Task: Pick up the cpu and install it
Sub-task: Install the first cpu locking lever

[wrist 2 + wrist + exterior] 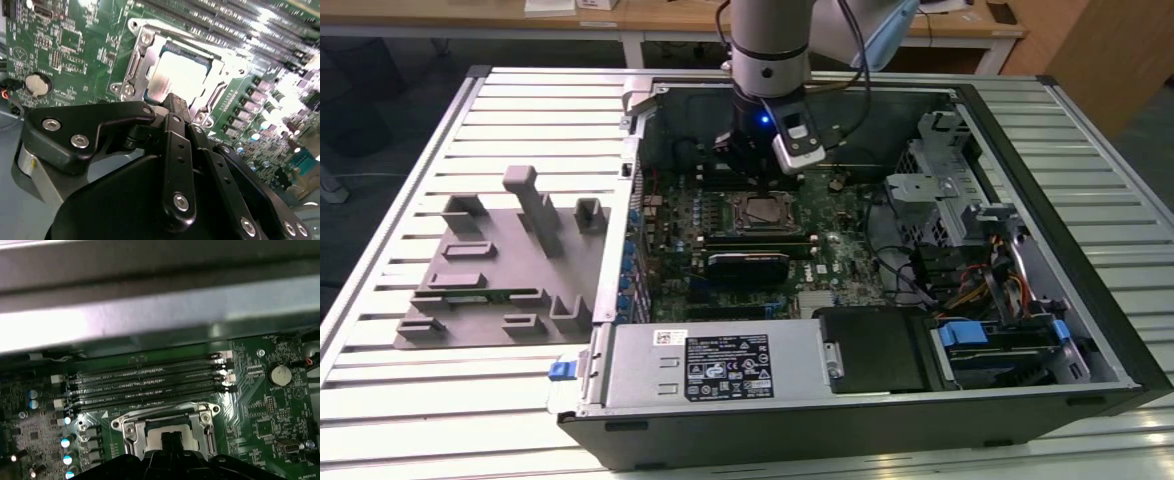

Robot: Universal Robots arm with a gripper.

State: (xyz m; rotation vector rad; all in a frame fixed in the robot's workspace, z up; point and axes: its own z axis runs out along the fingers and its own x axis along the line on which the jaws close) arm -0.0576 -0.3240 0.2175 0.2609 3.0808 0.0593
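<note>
Silvery square cpu (pixel 182 75), lying flat, apparently seated inside the metal-framed socket (pixel 135 70) on the motherboard

Gripper (pixel 763 182) is down inside the open PC case (pixel 1067 200), right above the socket frame (pixel 762 210). Cpu (pixel 182 75) sits inside that frame; its metal rails ring the chip on all sides in the second wrist view. Memory slots (pixel 150 382) run just beside the socket, low profile. Graphics card (pixel 747 266) stands just beside the socket toward the power supply (pixel 707 365). Drive cage (pixel 927 190) and loose cables (pixel 947 275) crowd the exterior view's right. Case wall (pixel 634 190) closes the case's left side in the exterior view. Access is from straight above; the grey fixture tray (pixel 507 270) stands well apart outside the case.
</note>
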